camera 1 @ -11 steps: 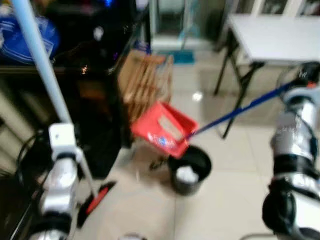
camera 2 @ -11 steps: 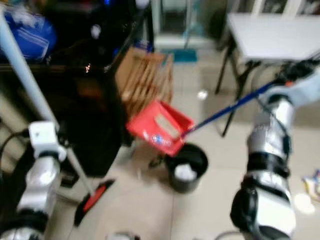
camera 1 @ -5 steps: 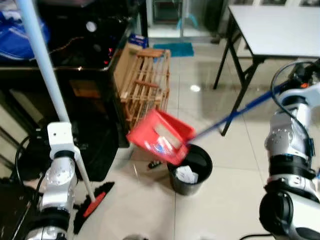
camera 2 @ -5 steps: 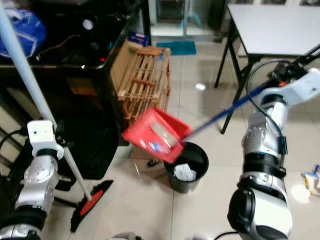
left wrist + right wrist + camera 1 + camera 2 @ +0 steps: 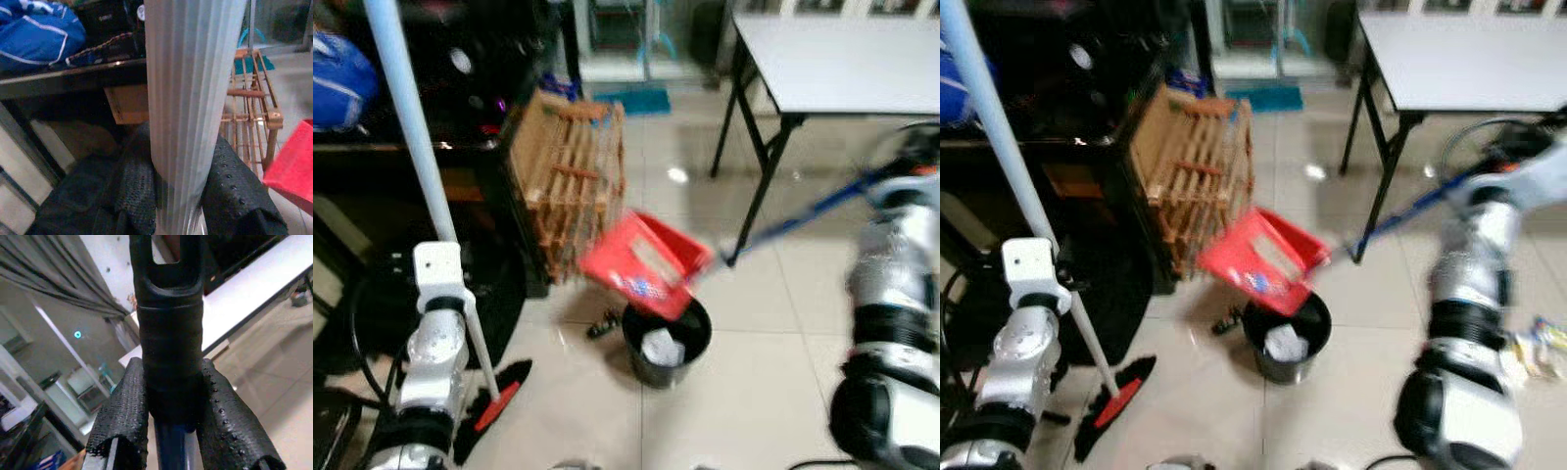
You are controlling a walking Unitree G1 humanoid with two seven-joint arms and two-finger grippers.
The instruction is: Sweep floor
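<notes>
**Red dustpan tipped over black bin, broom upright in left gripper**

Left gripper (image 5: 178, 196) clamps the pale blue-grey ribbed broom pole (image 5: 411, 147); the dotted black fingers (image 5: 234, 196) press on both sides. Pole runs from 11 o'clock in the eye view down past the left arm to the black broom head with a red stripe (image 5: 1114, 403), resting on the tiles at 7 o'clock.

Right gripper (image 5: 171, 426) is closed around the black grip of the blue dustpan handle (image 5: 803, 211). Handle slants from the right arm at 3 o'clock down to the red plastic dustpan (image 5: 644, 262) near centre. Dustpan is tilted, lower lip just over the rim of the round black waste bin (image 5: 1280, 338). One white crumpled wad (image 5: 1283, 343) lies in the bin.

Around:
- One slatted wooden crate (image 5: 566, 176) at 11 o'clock of the dustpan, just beside it, leaning on a dark cabinet (image 5: 1087, 147).
- One white folding table with black legs (image 5: 822, 64) at 1–2 o'clock; the handle passes in front of its near leg.
- Small dark object (image 5: 602, 325) on the beige tiled floor (image 5: 744, 392) at 9 o'clock of the bin; too small to identify.
- Blue fabric bundle (image 5: 39, 34) on the cabinet shelf.
- Litter scraps (image 5: 1538, 343) at the 3 o'clock edge, blurred.

Right arm is motion-blurred. Dustpan contents are unreadable. Cabinet interior is too dark to resolve.
</notes>
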